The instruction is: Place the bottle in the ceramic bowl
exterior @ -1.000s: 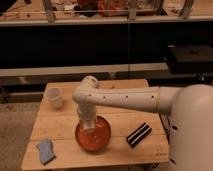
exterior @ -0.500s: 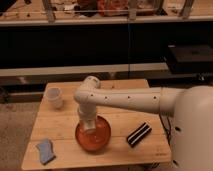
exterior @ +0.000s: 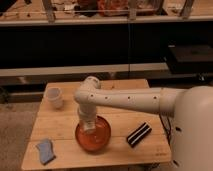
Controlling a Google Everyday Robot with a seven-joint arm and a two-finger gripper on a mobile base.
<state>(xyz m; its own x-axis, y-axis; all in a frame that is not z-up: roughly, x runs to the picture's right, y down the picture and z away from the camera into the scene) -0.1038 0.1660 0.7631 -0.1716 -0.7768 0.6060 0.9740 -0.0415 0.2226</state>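
Note:
The ceramic bowl (exterior: pixel 93 136) is round, glossy orange-red, and sits at the front middle of the wooden table (exterior: pixel 125 117). My white arm reaches in from the right and bends down over the bowl. My gripper (exterior: pixel 89 125) points straight down into the bowl's left half. A small pale, see-through shape at the gripper's tip (exterior: pixel 90 129) looks like the bottle, low inside the bowl. The gripper hides most of it.
A whitish translucent cup (exterior: pixel 54 97) stands at the table's back left. A blue cloth-like object (exterior: pixel 46 150) lies at the front left corner. A black bar with a pale stripe (exterior: pixel 138 134) lies right of the bowl. Dark shelving runs behind the table.
The arm and gripper have stayed over the bowl with hardly any shift. Nothing else has moved.

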